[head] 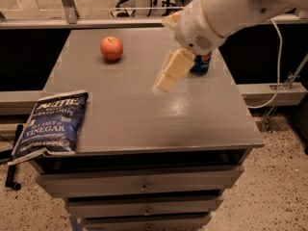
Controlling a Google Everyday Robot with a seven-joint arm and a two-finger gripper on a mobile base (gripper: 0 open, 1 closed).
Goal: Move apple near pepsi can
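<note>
The orange-red apple (111, 48) sits on the grey table top (125, 114) at the back left. The dark blue pepsi can (201, 65) stands upright at the back right, its upper part hidden behind my arm. My gripper (168, 77) is cream-coloured and hangs tilted above the middle of the table. It is just left of the can and well to the right of the apple, and holds nothing that I can see.
A flat blue salt and vinegar chip bag (53, 123) lies at the table's front left corner, overhanging the edge. Drawers (144, 186) are below the table top. A white cable (281, 57) hangs at the right.
</note>
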